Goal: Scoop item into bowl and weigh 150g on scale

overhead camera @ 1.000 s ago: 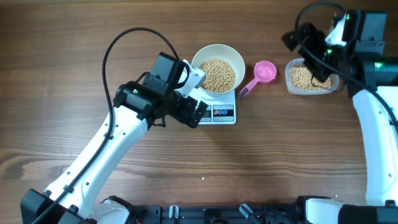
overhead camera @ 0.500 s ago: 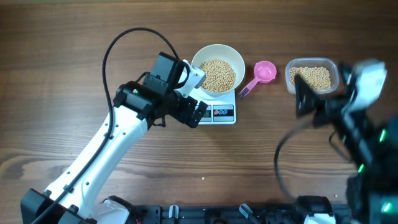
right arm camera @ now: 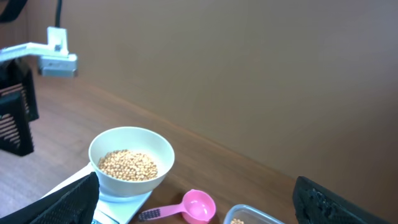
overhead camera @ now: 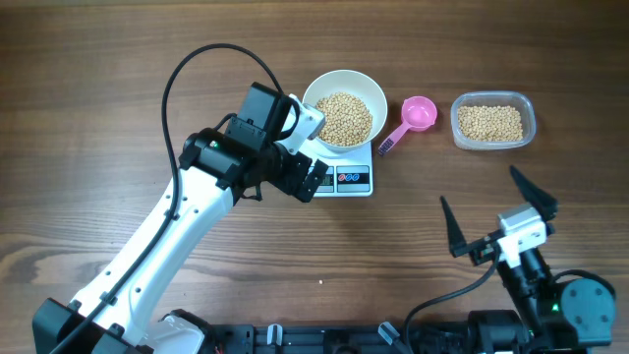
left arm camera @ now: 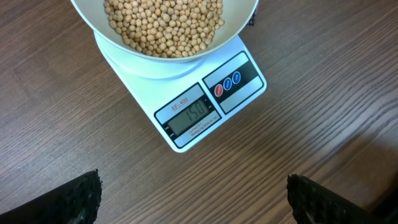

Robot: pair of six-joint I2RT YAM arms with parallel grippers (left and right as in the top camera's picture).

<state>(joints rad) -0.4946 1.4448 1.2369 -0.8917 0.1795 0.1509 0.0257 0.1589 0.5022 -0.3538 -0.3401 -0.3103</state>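
From overhead I see the whole wooden counter (overhead camera: 98, 98) and both of my arms. My left arm reaches in from the near left corner to the scale's left side. My right arm sits low at the near right edge, well apart from everything. Only that view shows the entire clear plastic tub (overhead camera: 458, 123) at the far right. The camera on my right wrist catches just a corner of it.

My left tool (overhead camera: 307, 179) hangs wide open and empty just beside the scale (overhead camera: 344, 177). My right tool (overhead camera: 482, 197) is also spread wide and holds nothing.

The left wrist camera shows the scale's display (left arm camera: 188, 117), which reads 150, and its round buttons (left arm camera: 227, 82). From above I can make out the buttons, but the number is too small to read. The right wrist camera looks sideways and shows the white bowl (right arm camera: 130, 180) in profile on the scale, with a plain brown wall behind it.

The pink scoop (overhead camera: 418, 113) lies on the counter between the scale and the tub, handle towards the scale. The left wrist view misses it.

The count is two arms, two tools, one scale, one bowl, one tub, one scoop and three buttons. The beans (overhead camera: 344, 118) are too many to count. They lie in two heaps, one in the bowl and one in the tub.
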